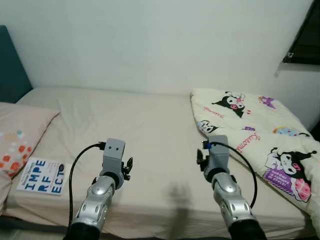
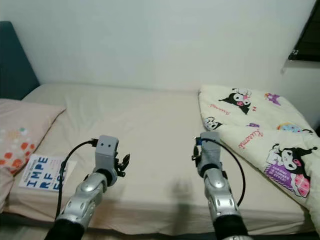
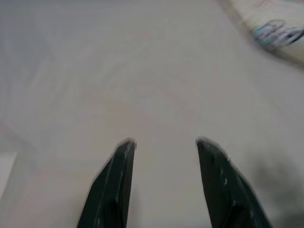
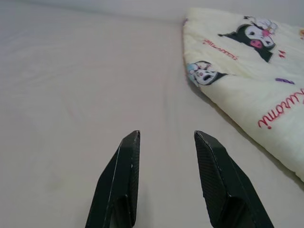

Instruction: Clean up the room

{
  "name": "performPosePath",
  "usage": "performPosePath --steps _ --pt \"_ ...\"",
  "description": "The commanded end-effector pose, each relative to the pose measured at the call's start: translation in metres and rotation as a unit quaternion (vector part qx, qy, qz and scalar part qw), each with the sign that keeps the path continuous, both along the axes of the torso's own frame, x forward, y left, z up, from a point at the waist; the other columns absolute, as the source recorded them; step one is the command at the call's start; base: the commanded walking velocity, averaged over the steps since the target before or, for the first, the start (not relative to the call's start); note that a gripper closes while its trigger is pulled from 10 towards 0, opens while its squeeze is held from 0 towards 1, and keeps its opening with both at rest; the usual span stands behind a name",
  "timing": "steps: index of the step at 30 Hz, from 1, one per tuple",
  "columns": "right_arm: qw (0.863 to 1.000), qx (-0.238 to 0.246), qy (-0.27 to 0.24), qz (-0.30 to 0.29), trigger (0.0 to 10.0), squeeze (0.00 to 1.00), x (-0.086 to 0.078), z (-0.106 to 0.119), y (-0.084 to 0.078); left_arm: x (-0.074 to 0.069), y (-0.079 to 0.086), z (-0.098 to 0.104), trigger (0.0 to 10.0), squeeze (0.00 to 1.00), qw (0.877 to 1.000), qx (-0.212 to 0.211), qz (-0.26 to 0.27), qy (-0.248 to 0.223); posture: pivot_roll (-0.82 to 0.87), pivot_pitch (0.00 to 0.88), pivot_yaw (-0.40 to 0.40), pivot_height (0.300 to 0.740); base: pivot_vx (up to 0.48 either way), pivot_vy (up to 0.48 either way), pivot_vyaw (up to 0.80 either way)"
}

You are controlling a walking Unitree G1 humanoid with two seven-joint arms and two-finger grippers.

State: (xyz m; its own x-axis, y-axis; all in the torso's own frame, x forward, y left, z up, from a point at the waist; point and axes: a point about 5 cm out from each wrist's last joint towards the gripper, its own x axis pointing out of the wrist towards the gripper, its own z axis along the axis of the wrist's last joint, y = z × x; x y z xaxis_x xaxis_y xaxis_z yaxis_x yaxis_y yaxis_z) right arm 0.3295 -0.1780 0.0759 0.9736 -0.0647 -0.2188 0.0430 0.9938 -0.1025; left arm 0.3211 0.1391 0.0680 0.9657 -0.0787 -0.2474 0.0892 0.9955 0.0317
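Right wrist view: right gripper [image 4: 166, 137] hovers over the bed [image 1: 150, 130], fingers wide and empty; left gripper [image 3: 164, 142] likewise. A folded quilt [image 1: 255, 130] lies on the bed's right side, soft, bulky, probably light; its near edge suits pinching.

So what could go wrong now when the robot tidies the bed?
The book lies right at the bed's near edge beside the pillow; a clumsy nudge from the left gripper might push it off. The cartoon blanket is bunched on the right and seems to hang over the side, so the right gripper, open above the sheet, could pinch a small fold and drag it down.
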Motion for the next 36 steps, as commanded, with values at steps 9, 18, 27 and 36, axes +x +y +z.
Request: performPosePath --steps 9,18,27,36 --pt "0.999 0.018 -0.03 -0.01 10.0 0.0 0.006 0.012 -0.006 0.014 0.014 0.02 10.0 0.0 0.997 -0.062 0.039 -0.037 0.0 0.0 -0.076 0.74 0.0 0.0 0.0" --pt "0.993 0.021 -0.116 -0.024 10.0 0.0 -0.004 0.016 0.002 0.002 0.012 0.018 10.0 0.0 0.996 -0.022 0.005 -0.081 0.05 0.0 -0.079 0.74 0.0 0.0 0.0" --pt "0.993 0.009 -0.115 -0.035 10.0 0.0 -0.049 -0.01 -0.019 -0.018 0.019 0.016 10.0 0.0 0.991 -0.037 0.023 -0.123 0.05 0.0 -0.043 0.74 0.0 0.0 0.0" --pt "0.994 0.012 -0.103 0.017 10.0 0.0 -0.057 -0.017 0.003 -0.04 0.039 -0.005 10.0 0.0 0.993 -0.029 0.068 -0.089 0.01 0.0 -0.001 0.74 0.0 0.0 0.0"
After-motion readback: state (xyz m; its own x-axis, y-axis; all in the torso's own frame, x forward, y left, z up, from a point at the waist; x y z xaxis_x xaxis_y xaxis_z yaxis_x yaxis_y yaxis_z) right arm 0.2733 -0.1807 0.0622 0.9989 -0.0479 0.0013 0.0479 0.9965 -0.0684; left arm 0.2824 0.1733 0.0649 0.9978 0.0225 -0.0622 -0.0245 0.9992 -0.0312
